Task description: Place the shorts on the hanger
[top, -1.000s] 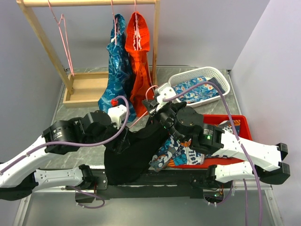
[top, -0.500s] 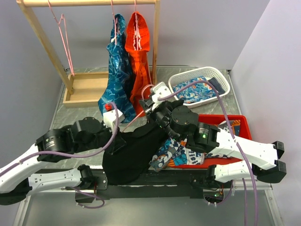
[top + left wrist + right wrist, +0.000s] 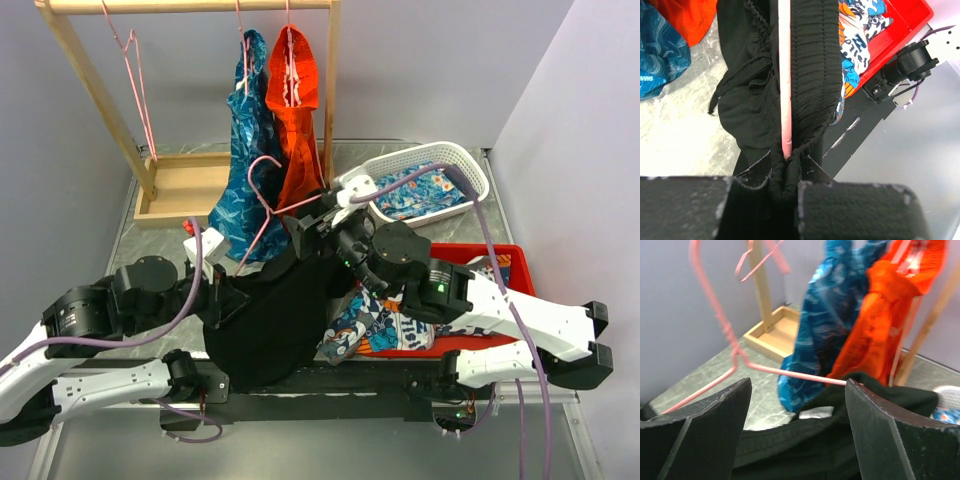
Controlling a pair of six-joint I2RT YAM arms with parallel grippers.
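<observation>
- left claw [image 3: 785, 187] pinched tight on shorts [image 3: 812, 65] waistband, pink hanger [image 3: 785, 75] wire caught in the same pinch
- right claw [image 3: 797, 385] spread wide, fingers clear of both

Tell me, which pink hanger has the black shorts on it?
The low, tilted hanger threaded through the shorts; the others hang up on the wooden rack.

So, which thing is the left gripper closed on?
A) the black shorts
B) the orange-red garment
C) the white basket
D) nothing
A: the left wrist view shows the left gripper clamped on the black shorts at the waistband, beside the pink hanger.
</observation>
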